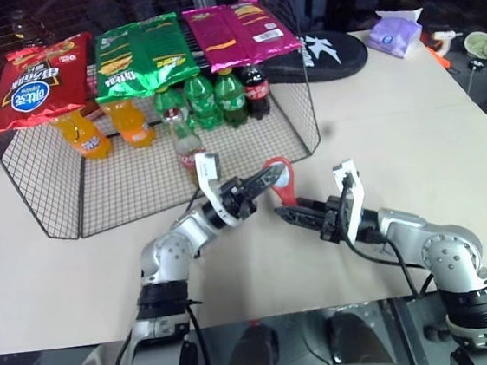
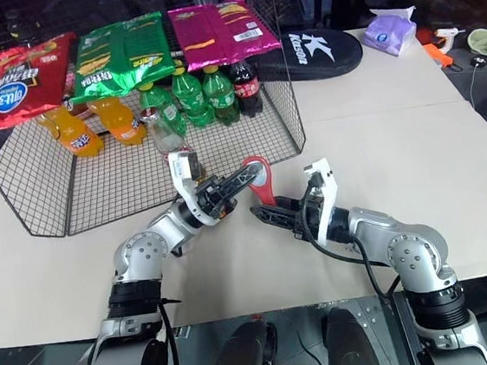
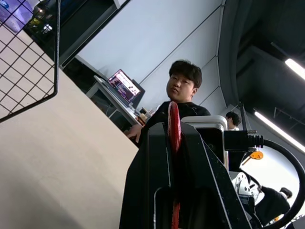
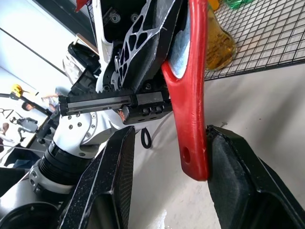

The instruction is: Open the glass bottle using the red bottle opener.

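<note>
Red bottle opener (image 1: 281, 178) clamped in my left gripper (image 1: 271, 178); right gripper (image 1: 287, 214) parted around its handle; glass bottle (image 1: 186, 144) sits left of centre, nearer my left arm.

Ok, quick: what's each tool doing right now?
Left tool: shut on the red bottle opener, gripping its loop head.
Right tool: open, fingers either side of the opener's handle, not clamped.

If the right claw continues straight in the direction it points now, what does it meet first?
Probably the red bottle opener, whose handle hangs between the open right claw fingers, held by the shut left claw. Depth is unclear.
</note>
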`<act>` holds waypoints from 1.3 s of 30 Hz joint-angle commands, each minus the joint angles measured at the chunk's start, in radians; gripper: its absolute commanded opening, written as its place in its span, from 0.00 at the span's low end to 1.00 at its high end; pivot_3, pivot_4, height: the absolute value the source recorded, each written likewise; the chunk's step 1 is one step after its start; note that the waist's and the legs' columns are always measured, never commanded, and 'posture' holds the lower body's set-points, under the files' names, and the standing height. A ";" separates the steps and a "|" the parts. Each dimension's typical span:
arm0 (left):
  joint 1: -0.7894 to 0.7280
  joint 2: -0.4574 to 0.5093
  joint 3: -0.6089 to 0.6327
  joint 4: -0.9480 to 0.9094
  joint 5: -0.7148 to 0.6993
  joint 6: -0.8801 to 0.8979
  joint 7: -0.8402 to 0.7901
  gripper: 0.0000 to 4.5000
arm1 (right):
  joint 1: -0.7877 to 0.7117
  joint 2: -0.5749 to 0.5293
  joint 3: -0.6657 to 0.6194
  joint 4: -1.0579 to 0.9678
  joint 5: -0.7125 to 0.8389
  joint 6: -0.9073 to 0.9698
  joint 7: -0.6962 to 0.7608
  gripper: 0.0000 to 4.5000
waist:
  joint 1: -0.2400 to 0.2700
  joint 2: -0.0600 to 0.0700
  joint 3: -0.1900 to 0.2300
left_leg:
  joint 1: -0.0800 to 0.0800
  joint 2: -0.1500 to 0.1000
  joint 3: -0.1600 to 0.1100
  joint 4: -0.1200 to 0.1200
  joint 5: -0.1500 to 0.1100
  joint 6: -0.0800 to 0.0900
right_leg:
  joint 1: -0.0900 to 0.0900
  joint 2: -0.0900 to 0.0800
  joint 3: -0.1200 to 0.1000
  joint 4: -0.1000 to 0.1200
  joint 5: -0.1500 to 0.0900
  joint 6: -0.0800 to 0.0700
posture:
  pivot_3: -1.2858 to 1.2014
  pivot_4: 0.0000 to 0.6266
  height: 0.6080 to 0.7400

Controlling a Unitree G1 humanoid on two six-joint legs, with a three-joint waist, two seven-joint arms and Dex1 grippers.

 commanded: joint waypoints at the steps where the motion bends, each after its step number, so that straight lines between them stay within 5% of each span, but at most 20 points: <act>1: 0.001 -0.004 0.000 -0.017 -0.002 -0.001 -0.007 0.00 | -0.006 0.008 -0.008 -0.027 0.008 -0.011 0.002 0.45 | 0.000 0.000 0.000 | 0.000 0.000 0.000 0.000 0.000 0.000 | 0.000 0.000 0.000 0.000 0.000 0.000 | 0.52 0.24 1.00; 7: -0.011 -0.008 0.001 -0.002 0.002 0.000 -0.005 0.00 | -0.010 0.010 -0.005 -0.017 -0.014 -0.014 0.002 0.02 | 0.000 0.000 0.000 | 0.000 0.000 0.000 0.000 0.000 0.000 | 0.000 0.000 0.000 0.000 0.000 0.000 | 0.52 0.24 1.00; 17: -0.011 0.007 -0.019 -0.014 -0.002 0.044 -0.021 0.00 | -0.004 0.025 -0.015 -0.013 -0.024 -0.024 -0.010 0.02 | 0.000 0.000 0.000 | 0.000 0.000 0.000 0.000 0.000 0.000 | 0.000 0.000 0.000 0.000 0.000 0.000 | 0.52 0.24 1.00; 18: -0.013 0.004 -0.019 -0.014 0.007 0.032 -0.016 0.17 | -0.005 0.026 -0.017 -0.011 -0.026 -0.025 -0.011 0.00 | 0.000 0.000 0.000 | 0.000 0.000 0.000 0.000 0.000 0.000 | 0.000 0.000 0.000 0.000 0.000 0.000 | 0.52 0.24 1.00; 20: -0.022 0.006 -0.012 -0.010 -0.009 0.060 -0.005 0.24 | -0.006 0.030 -0.023 -0.004 -0.029 -0.029 -0.013 0.00 | 0.001 0.000 0.000 | 0.000 0.000 0.000 0.000 0.000 0.000 | 0.000 0.000 0.000 0.000 0.000 0.000 | 0.52 0.24 1.00; 21: -0.023 0.013 -0.011 -0.017 -0.030 0.093 -0.011 0.36 | -0.005 0.031 -0.027 -0.001 -0.033 -0.031 -0.016 0.00 | 0.002 0.000 0.000 | 0.000 0.000 0.000 0.000 0.000 0.000 | 0.000 0.000 0.000 0.000 0.000 0.000 | 0.52 0.24 1.00; 33: 0.148 0.196 0.061 -0.321 -0.078 0.174 0.037 0.36 | 0.130 -0.079 -0.215 0.029 -0.093 -0.123 -0.017 0.00 | -0.010 0.000 0.000 | -0.001 0.000 0.000 -0.001 0.000 0.000 | 0.000 -0.001 0.000 -0.001 0.000 0.000 | 0.52 0.24 1.00; 37: 0.314 0.246 0.090 -0.475 0.016 0.054 0.069 0.36 | 0.164 -0.141 -0.305 0.070 -0.111 -0.146 0.000 0.00 | -0.019 0.001 0.000 | 0.000 0.001 0.001 -0.002 0.000 0.000 | -0.001 -0.001 0.002 0.000 0.000 0.000 | 0.52 0.24 1.00; 39: 0.395 0.257 0.095 -0.544 0.102 -0.042 0.106 0.47 | 0.164 -0.169 -0.335 0.089 -0.117 -0.154 0.006 0.00 | -0.015 0.001 0.001 | 0.001 0.001 0.004 -0.003 0.000 0.000 | -0.001 -0.002 0.004 -0.001 0.000 0.000 | 0.52 0.24 1.00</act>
